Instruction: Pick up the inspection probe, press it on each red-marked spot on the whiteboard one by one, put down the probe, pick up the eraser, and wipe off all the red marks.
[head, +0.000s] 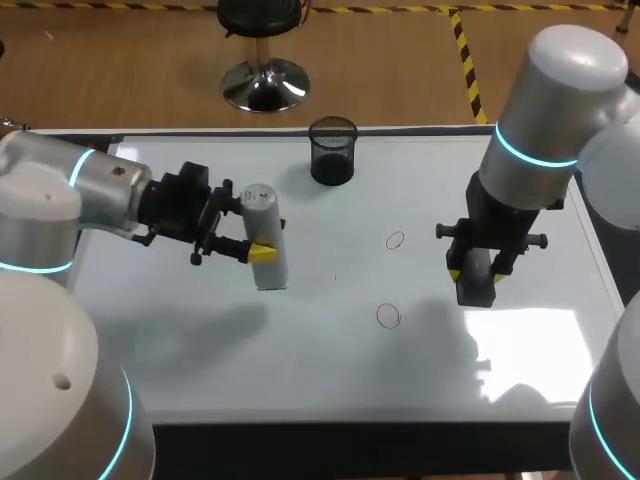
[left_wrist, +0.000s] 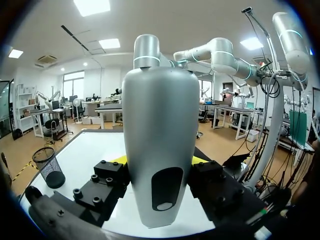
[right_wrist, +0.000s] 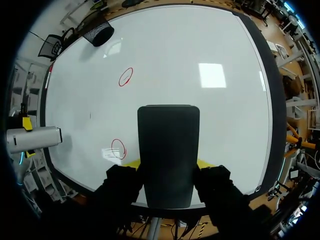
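The grey, bottle-shaped inspection probe (head: 266, 240) sits crosswise between the fingers of my left gripper (head: 268, 238), which is shut on it over the left part of the whiteboard (head: 300, 360). In the left wrist view the probe (left_wrist: 159, 145) fills the gap between the finger blocks of the left gripper (left_wrist: 159, 162). My right gripper (head: 474, 272) is shut on the dark eraser (head: 476, 285) above the board's right half. The eraser (right_wrist: 168, 150) stands between the fingers of the right gripper (right_wrist: 168, 164). Two red circles (head: 395, 240) (head: 388, 316) lie between the arms; from the right wrist they are red circles (right_wrist: 125, 76) (right_wrist: 118, 148).
A black mesh cup (head: 332, 150) stands at the board's far edge, also visible as the mesh cup (right_wrist: 98, 32) from the right wrist. The board's dark frame (head: 350, 432) runs along the front edge.
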